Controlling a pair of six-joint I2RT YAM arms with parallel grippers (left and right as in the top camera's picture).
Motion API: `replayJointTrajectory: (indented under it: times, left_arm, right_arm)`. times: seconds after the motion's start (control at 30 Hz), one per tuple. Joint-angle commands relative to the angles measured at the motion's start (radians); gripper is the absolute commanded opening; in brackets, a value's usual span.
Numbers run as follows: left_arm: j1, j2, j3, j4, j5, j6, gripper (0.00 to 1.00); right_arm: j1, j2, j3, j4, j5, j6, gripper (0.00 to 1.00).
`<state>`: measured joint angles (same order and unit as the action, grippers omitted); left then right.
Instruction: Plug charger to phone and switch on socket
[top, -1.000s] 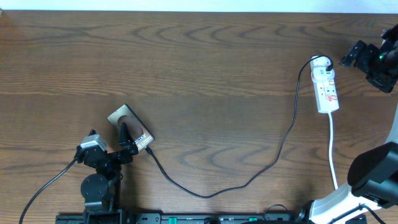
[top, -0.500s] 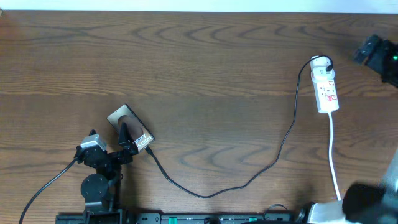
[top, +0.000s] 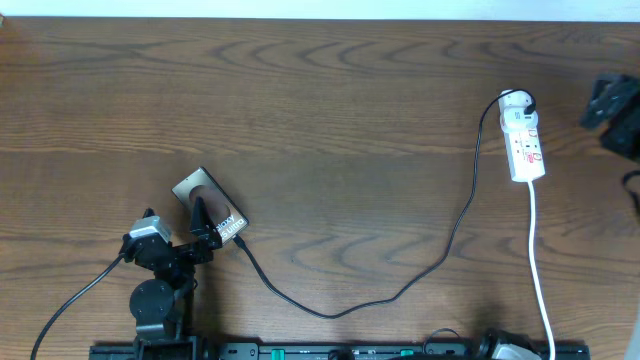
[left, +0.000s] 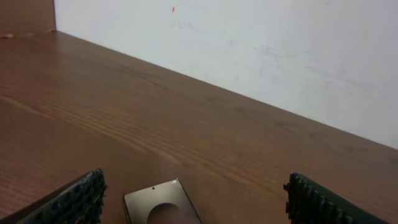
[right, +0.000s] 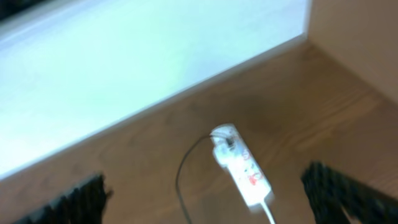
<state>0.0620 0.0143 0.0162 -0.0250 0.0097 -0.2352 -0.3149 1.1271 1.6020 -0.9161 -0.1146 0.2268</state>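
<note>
The phone (top: 205, 196) lies tilted on the table at the lower left, and its top end shows in the left wrist view (left: 158, 200). My left gripper (top: 205, 230) is open, and one finger reaches over the phone's near half; the left wrist view (left: 196, 182) shows its fingers wide apart. The charger (top: 400, 290), a thin black cable, runs from the phone's near end to the socket (top: 526, 140). I cannot tell whether its tip is inserted. My right gripper (top: 603, 102) is at the right edge, away from the socket (right: 244, 173), and open (right: 205, 180). The right wrist view is blurred.
The socket's white cord (top: 540, 270) runs down toward the front edge. A white wall (left: 249, 43) stands behind the table's far edge. The left arm's base (top: 152, 302) and its black cable sit at the front left.
My right arm has pulled away to the right from beside the socket, to the frame's edge. The left arm, phone and cable have not moved.
</note>
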Motion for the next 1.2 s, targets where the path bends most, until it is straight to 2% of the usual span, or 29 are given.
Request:
replayJointTrajectory:
  times: [0.0, 0.07, 0.1, 0.17, 0.33, 0.53, 0.63, 0.87, 1.17]
  left_arm:
    - [0.004, -0.010, -0.012, -0.048, -0.018, 0.010, 0.90]
    - [0.004, -0.010, -0.012, -0.048, -0.018, 0.010, 0.90]
    - [0.004, -0.010, -0.012, -0.048, -0.018, 0.010, 0.91]
    - [0.004, -0.010, -0.012, -0.048, -0.018, 0.010, 0.91]
    - [0.004, -0.010, -0.012, -0.048, -0.018, 0.010, 0.91]
    - [0.004, -0.010, -0.012, -0.048, -0.019, 0.010, 0.91]
    - [0.004, -0.010, -0.012, -0.048, -0.019, 0.010, 0.90]
    - [0.004, -0.010, -0.012, -0.048, -0.018, 0.010, 0.90]
    - [0.004, -0.010, -0.012, -0.048, -0.018, 0.010, 0.90]
  right_arm:
    - [0.084, -0.139, -0.262, 0.229, 0.004, -0.003, 0.99]
    - [0.122, -0.224, -0.425, 0.394, 0.004, -0.003, 0.99]
    - [0.150, -0.303, -0.578, 0.536, 0.004, -0.003, 0.99]
    - [0.175, -0.394, -0.750, 0.678, 0.008, -0.003, 0.99]
    - [0.232, -0.597, -1.102, 0.919, 0.038, -0.025, 0.99]
    - [0.312, -0.872, -1.501, 1.134, 0.046, -0.132, 0.99]
    - [0.323, -0.969, -1.599, 1.138, 0.048, -0.132, 0.99]
    - [0.329, -1.116, -1.596, 0.834, 0.069, -0.176, 0.99]
    - [0.329, -1.122, -1.596, 0.842, 0.086, -0.214, 0.99]
